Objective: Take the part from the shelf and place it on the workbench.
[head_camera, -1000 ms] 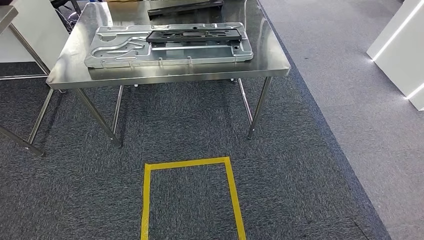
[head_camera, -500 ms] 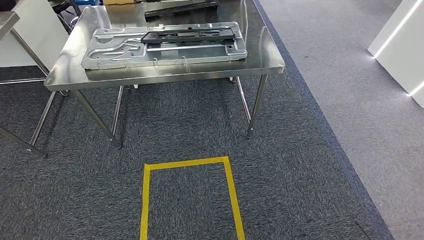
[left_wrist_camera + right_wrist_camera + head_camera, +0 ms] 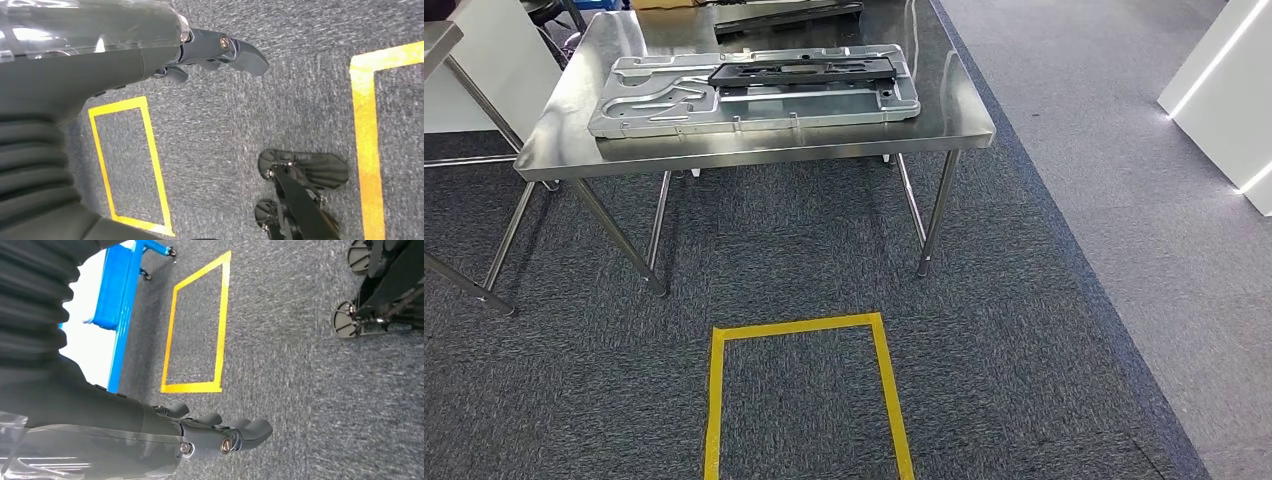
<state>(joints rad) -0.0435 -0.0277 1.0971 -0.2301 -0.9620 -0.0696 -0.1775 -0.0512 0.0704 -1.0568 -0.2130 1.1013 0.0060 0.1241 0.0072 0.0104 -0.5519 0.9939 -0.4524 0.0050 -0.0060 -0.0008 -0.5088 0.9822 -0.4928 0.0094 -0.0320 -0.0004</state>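
Ahead: a stainless-steel desk (image 3: 754, 140) on thin metal legs stands on dark grey carpet (image 3: 804, 260).
Part: a large pressed silver metal panel (image 3: 754, 98) with raised ribs lies flat on the desk, near its front edge.
On the panel: a long black flat bracket (image 3: 804, 70) rests along the panel's far side, touching it.
Farther back: another dark flat piece (image 3: 789, 12) lies on the desk at its far end, apart from the panel.
Floor mark: a yellow tape rectangle (image 3: 807, 395) is laid on the carpet in front of the desk, between the desk legs and the camera.
Right side: lighter grey floor (image 3: 1144, 200) borders the carpet, with a white cabinet (image 3: 1224, 90) standing on it.
Left hand: the left hand (image 3: 210, 52) hangs above the carpet, fingers (image 3: 247, 56) loosely bent and apart, holding nothing; a yellow tape outline (image 3: 130, 165) lies below it.
Right hand: the right hand (image 3: 220, 432) hangs above the carpet as well, fingers (image 3: 255, 431) slightly curled and separate, empty; a yellow tape box (image 3: 197, 325) and a blue wheeled frame (image 3: 120, 295) lie beyond it.
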